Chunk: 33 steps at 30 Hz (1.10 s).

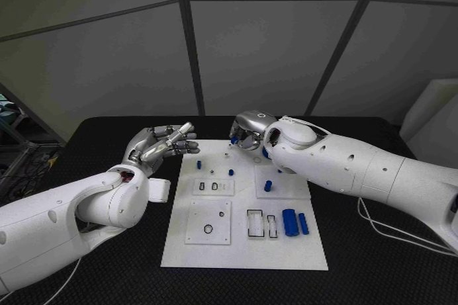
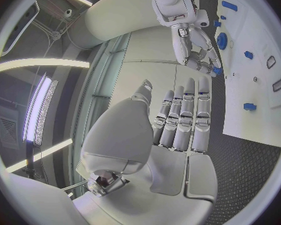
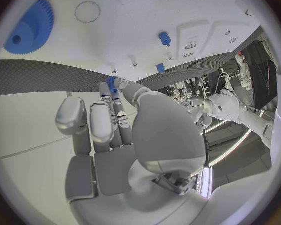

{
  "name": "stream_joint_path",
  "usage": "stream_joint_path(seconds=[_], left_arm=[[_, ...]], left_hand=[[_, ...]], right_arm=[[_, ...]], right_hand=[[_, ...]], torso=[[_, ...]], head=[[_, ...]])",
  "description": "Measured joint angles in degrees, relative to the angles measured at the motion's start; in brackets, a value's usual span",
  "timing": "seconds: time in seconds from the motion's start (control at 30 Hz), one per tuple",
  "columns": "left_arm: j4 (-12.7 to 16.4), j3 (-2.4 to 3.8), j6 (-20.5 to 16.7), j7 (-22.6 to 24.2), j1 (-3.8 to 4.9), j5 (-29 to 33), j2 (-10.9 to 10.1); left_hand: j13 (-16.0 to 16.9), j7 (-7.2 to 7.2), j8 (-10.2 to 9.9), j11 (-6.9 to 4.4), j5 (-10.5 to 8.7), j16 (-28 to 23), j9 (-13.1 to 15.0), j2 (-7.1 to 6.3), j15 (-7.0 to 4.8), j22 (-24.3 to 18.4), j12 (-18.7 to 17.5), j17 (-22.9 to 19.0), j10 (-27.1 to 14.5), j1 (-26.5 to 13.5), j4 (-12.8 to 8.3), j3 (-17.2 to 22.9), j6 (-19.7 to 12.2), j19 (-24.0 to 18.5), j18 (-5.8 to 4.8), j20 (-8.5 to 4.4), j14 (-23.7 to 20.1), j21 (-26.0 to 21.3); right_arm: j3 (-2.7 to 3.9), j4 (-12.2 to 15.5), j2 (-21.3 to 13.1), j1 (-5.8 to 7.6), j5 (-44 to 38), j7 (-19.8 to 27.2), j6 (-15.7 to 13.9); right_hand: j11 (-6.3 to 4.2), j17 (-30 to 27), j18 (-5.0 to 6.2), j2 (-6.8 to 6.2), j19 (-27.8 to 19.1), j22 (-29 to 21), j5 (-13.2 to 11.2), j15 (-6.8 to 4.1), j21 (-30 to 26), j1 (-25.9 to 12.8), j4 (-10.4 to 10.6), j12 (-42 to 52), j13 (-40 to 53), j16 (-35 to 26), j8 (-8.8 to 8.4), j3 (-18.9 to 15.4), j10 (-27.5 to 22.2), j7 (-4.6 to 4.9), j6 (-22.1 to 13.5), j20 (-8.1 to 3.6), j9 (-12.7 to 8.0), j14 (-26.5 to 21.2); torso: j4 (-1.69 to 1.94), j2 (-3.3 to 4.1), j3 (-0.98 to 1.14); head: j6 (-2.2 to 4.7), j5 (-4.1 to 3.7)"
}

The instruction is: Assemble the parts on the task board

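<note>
**Right hand carries a part over the board's far edge**

Our right hand (image 1: 250, 134) pinches a small blue part (image 3: 112, 83) at its fingertips above the board (image 1: 244, 252), presumably to seat it. We cannot tell its long axis. Our left hand (image 1: 164, 143) waits beside the board, fingers straight together, holding nothing.

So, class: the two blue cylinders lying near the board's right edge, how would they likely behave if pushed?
The cylinders lie on their sides on the flat board, so a sideways nudge would probably roll them. They look like small, rigid plastic, likely light and stiff. Their smooth round sides may slip in a loose pinch.
</note>
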Motion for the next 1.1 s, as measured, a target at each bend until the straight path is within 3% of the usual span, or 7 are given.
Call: stream_joint_path(seconds=[0.3,1.1], left_arm=[[0.0,0.0,0.2,-0.1,0.02,0.0,0.1],[0.1,0.05,0.4,-0.2,0.14,0.0,0.1]], left_hand=[[-0.1,0.0,-0.2,0.0,0.0,0.0,0.0,0.0,0.0,0.0,0.0,0.0,0.0,0.0,0.0,0.0,0.0,0.0,-0.01,0.0,0.0,0.0],[0.0,0.0,-0.2,0.0,0.0,0.0,0.0,0.0,0.0,0.0,0.0,0.1,0.0,0.0,0.0,0.0,0.0,0.0,-0.01,0.0,0.0,0.0]], right_arm=[[0.0,-2.9,2.1,0.04,0.0,0.2,0.6],[0.0,-5.8,4.3,0.08,0.1,0.4,3.8]], right_hand=[[0.0,2.0,0.0,-0.3,0.0,0.0,0.0,0.0,0.2,-0.3,0.2,0.0,0.0,2.4,-0.13,0.2,0.0,0.21,-0.2,0.0,0.0,0.0],[0.3,2.0,0.01,-0.53,-0.2,-0.1,0.0,0.0,0.2,-0.5,0.2,0.0,0.0,2.7,-0.36,0.2,-0.4,0.32,-0.5,0.22,0.0,0.0]], torso=[[0.26,0.18,-0.09],[0.27,0.43,-0.05]], head=[[-0.16,0.04],[-0.64,0.2]])
